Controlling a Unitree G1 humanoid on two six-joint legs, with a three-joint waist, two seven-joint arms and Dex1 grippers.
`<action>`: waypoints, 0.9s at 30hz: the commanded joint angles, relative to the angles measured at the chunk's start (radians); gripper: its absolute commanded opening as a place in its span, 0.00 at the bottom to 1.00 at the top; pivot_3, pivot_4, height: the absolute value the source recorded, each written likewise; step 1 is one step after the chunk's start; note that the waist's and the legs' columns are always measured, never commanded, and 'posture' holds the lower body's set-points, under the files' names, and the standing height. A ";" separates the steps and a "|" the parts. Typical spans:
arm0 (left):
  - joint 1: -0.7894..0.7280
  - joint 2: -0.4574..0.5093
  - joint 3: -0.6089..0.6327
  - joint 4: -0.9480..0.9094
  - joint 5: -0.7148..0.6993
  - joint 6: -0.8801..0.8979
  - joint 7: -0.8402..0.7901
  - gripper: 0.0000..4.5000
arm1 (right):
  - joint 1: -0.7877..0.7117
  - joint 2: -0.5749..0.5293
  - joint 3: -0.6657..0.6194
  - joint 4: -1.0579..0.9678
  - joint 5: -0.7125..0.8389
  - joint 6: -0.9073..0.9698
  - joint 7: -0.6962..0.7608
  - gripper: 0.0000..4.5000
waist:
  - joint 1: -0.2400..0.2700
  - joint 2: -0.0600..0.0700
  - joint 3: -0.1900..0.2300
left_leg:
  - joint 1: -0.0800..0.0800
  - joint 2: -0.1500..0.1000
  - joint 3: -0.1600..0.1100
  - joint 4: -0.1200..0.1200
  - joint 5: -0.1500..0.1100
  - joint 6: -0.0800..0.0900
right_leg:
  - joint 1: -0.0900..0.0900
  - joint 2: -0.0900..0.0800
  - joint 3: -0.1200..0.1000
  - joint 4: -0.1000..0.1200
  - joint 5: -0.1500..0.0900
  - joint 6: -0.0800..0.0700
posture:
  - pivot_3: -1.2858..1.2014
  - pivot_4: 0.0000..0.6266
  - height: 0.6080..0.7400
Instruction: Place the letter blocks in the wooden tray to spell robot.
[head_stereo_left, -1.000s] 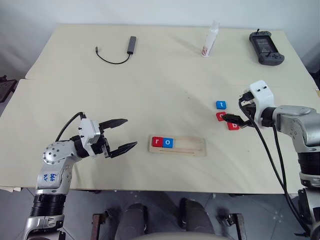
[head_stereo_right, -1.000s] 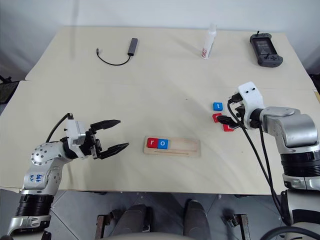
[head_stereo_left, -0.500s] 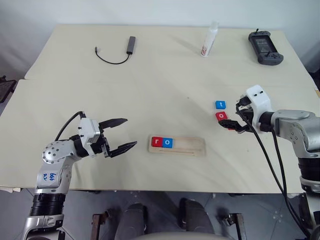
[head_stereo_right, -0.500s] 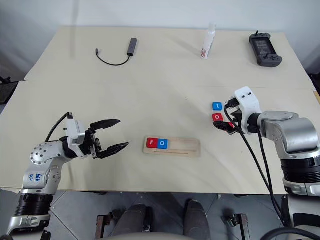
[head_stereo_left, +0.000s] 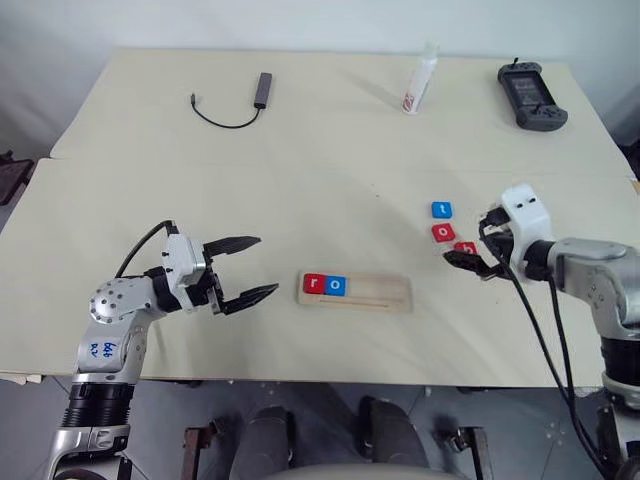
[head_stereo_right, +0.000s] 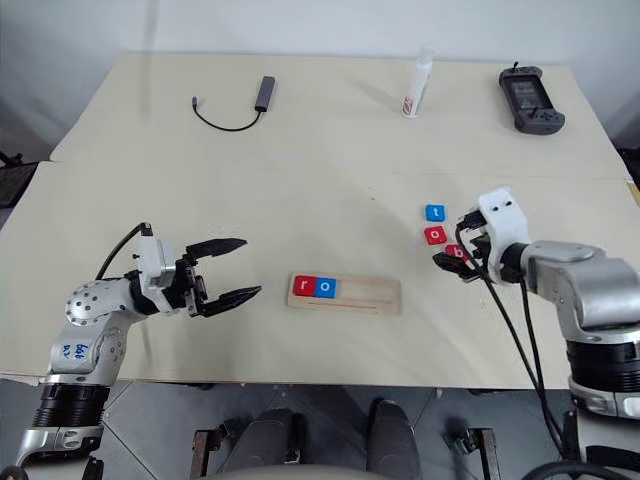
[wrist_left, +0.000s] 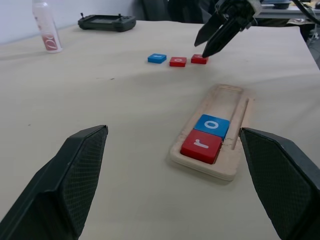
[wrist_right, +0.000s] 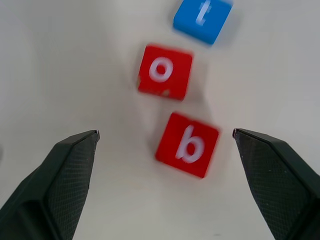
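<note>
The wooden tray (head_stereo_left: 385, 293) lies near the table's front edge, with a red r block (head_stereo_left: 314, 284) and a blue o block (head_stereo_left: 336, 285) at its left end. To its right a blue t block (head_stereo_left: 441, 210), a red o block (head_stereo_left: 443, 232) and a red b block (wrist_right: 187, 144) lie loose in a slanted row. My right gripper (head_stereo_left: 465, 264) hovers open just over the b block, one finger on each side and nothing held. Left of the tray my left gripper (head_stereo_left: 266, 265) stands open and empty, pointing at the tray (wrist_left: 227, 102).
At the table's far side lie a dark USB adapter with a black cable (head_stereo_left: 262, 88), a white bottle (head_stereo_left: 420, 80) and a black handheld controller (head_stereo_left: 533, 93). Bare tabletop lies between the tray and the loose blocks.
My right gripper has moved down and toward the near edge, uncovering the red o block and coming over the b block. The left gripper, tray and blocks have stayed put.
</note>
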 joint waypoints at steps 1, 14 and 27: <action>-0.003 0.018 0.000 -0.038 -0.008 0.002 -0.016 0.99 | 0.010 0.018 -0.035 -0.016 -0.029 -0.024 -0.058 1.00 | -0.001 0.000 0.000 | 0.000 0.000 0.000 0.000 0.000 0.000 | 0.000 0.000 0.000 0.000 0.000 0.000 | 0.52 0.24 1.00; 0.004 0.010 -0.014 -0.049 -0.006 0.002 -0.025 1.00 | 0.026 0.082 -0.069 0.013 -0.051 -0.028 -0.133 0.56 | 0.000 0.000 0.000 | 0.001 0.000 0.000 0.000 0.000 0.000 | 0.000 0.000 0.001 0.000 0.000 0.000 | 0.52 0.24 1.00; -0.057 -0.024 -0.079 0.018 0.005 -0.029 -0.077 1.00 | 0.120 0.125 -0.192 -0.164 -0.026 0.062 -0.207 0.33 | 0.005 0.000 0.000 | 0.000 0.000 0.000 0.000 0.000 0.000 | 0.000 0.000 0.000 0.000 0.000 0.000 | 0.52 0.24 1.00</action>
